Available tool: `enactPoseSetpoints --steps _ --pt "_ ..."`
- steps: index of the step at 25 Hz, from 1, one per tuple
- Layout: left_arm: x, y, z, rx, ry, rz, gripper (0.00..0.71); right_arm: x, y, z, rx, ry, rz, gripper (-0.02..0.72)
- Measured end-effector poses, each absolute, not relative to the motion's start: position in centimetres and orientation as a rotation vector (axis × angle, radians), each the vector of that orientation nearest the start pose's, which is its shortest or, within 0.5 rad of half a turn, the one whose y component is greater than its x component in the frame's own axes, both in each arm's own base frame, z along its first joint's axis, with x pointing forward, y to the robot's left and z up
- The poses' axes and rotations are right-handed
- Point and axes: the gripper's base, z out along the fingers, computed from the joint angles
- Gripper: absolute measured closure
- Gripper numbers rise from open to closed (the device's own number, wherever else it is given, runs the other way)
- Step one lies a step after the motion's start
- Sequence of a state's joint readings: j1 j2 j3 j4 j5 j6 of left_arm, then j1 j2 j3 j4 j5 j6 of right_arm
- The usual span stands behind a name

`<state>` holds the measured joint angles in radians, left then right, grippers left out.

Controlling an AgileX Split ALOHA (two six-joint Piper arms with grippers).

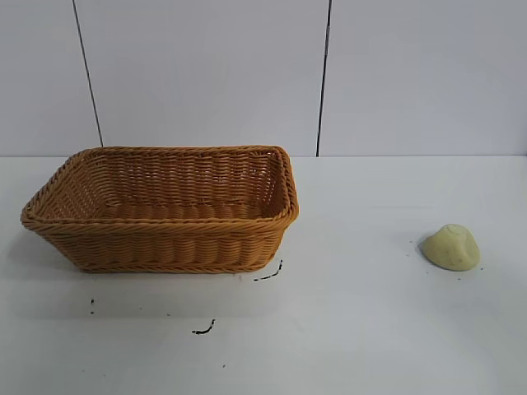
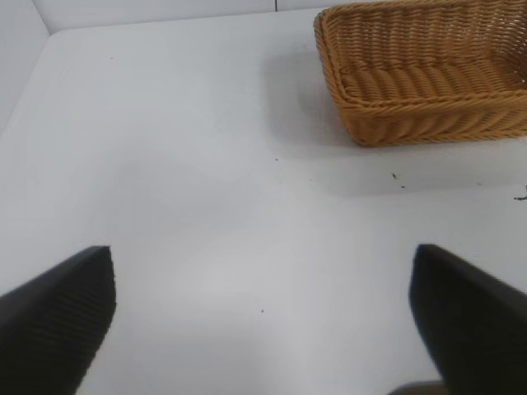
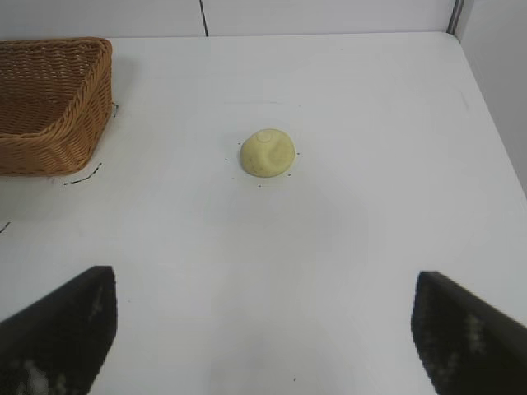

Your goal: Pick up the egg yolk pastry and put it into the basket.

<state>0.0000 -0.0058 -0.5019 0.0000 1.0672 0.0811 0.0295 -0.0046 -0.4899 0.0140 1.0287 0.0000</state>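
The egg yolk pastry (image 1: 451,247), a small pale yellow dome, sits on the white table (image 1: 370,329) toward the right side of the exterior view, well apart from the basket (image 1: 165,239). The basket is a large orange-brown wicker rectangle standing upright on the left half of the table, and it looks to hold nothing. A few small dark marks (image 1: 204,329) dot the table just in front of it.

The exterior view shows neither arm. Only the wrist views show the grippers. In the right wrist view, the right gripper (image 3: 263,337) hovers over bare table with its two dark fingers (image 3: 58,329) spread wide apart, holding nothing. The pastry (image 3: 268,152) lies ahead of those fingers, roughly in line with the gap between them, not touching either one; a corner of the basket (image 3: 74,123) shows off to one side.

The left wrist view does not show the pastry at all. There the left gripper (image 2: 263,321) also has its fingers (image 2: 469,321) wide apart over bare table, with the basket (image 2: 412,115) farther ahead and off to one side.
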Motion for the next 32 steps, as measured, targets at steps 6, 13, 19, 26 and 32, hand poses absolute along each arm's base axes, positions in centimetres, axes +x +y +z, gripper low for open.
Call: enactPoseSetpoints --steps 6,13,19,26,32 --pt "-0.6 0.0 27.7 0.083 2.042 0.051 0.014 -0.3 0.1 27.7 -0.03 2.018 0.035 0.008" --pt "-0.6 0.0 27.7 0.083 2.042 0.051 0.014 0.0 0.1 28.1 -0.03 2.034 0.036 0.008" --pt "-0.6 0.0 27.7 0.083 2.042 0.051 0.014 4.3 0.2 31.5 -0.007 2.212 0.047 0.008" --pt "-0.6 0.0 27.7 0.083 2.042 0.051 0.014 14.2 0.5 34.4 0.001 2.464 0.044 0.008" --pt "-0.6 0.0 27.7 0.083 2.042 0.051 0.014 24.3 0.8 33.6 -0.002 2.636 0.037 0.008"
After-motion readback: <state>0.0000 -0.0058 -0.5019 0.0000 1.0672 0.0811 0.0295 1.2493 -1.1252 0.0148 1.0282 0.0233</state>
